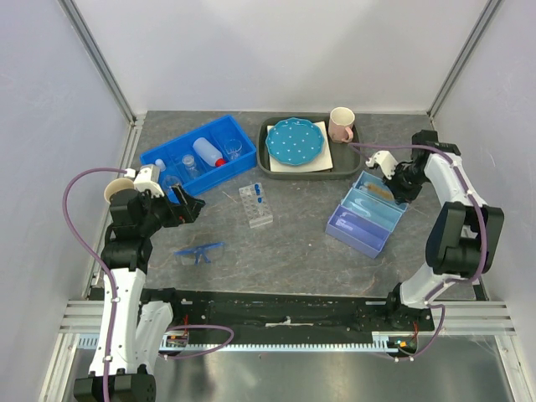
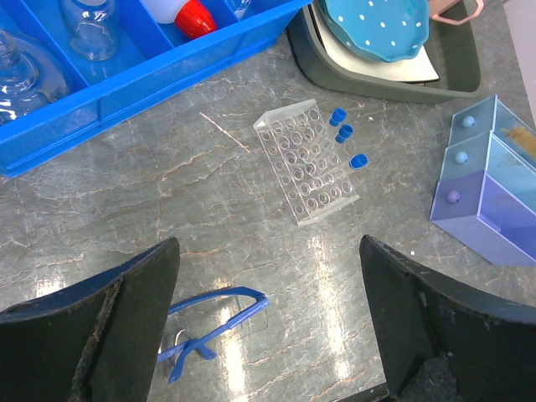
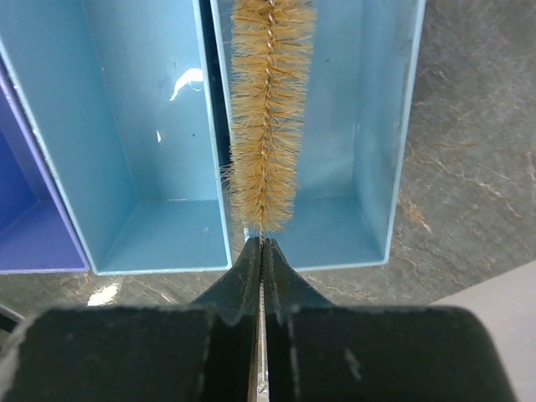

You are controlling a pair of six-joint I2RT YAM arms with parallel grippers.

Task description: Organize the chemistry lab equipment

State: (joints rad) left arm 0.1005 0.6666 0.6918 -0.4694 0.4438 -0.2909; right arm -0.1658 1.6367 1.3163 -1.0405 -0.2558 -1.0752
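Right now my left claw (image 2: 268, 335) hangs spread wide above the grey marbled worktop (image 2: 167, 209), pinching nothing. Between its fingers, at the lower left of the wrist view, lie the blue plastic safety glasses (image 2: 213, 322). Above them at centre stands the clear test-tube rack (image 2: 306, 159), with three blue-capped tubes (image 2: 339, 126) along its right edge. At the upper left, the compartmented blue plastic bin (image 1: 226, 174) holds the white squeeze bottle with a red nozzle (image 1: 208, 153) and small clear glass beakers (image 1: 233, 147). My right claw (image 3: 261, 251) is pressed together on the wire stem of a tan bristle brush (image 3: 266, 109), held over the pale blue plastic drawers (image 3: 352, 126) at the right of the overhead view.
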